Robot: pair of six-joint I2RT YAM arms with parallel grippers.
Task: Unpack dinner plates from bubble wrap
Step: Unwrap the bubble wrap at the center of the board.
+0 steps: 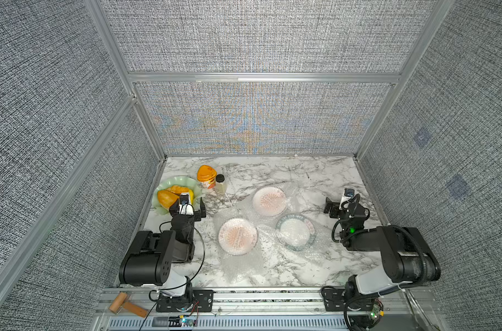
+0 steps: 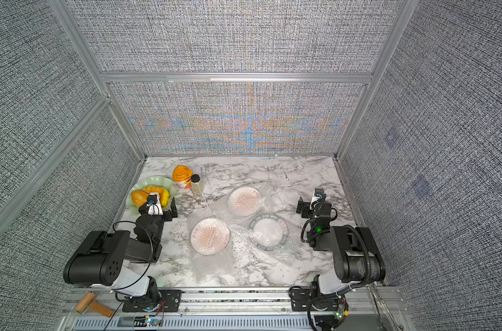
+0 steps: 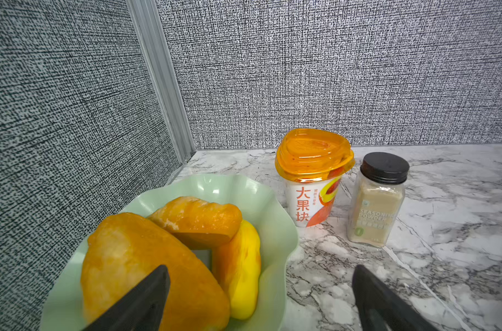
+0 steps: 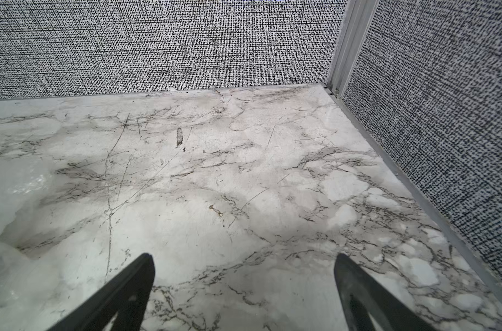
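Observation:
Three dinner plates lie mid-table, each hazy under bubble wrap. Two have orange sunburst centres: one farther back and one nearer. The third has a dark green rim. My left gripper hangs open and empty at the left, over the near edge of a green dish, well apart from the plates. At the right, my right gripper is open and empty above bare marble. An edge of the wrap shows in the right wrist view.
A wavy pale green dish with orange and yellow food sits at the back left. Beside it stand an orange-lidded cup and a black-capped seasoning jar. Fabric walls close three sides. A wooden roller lies on the front rail.

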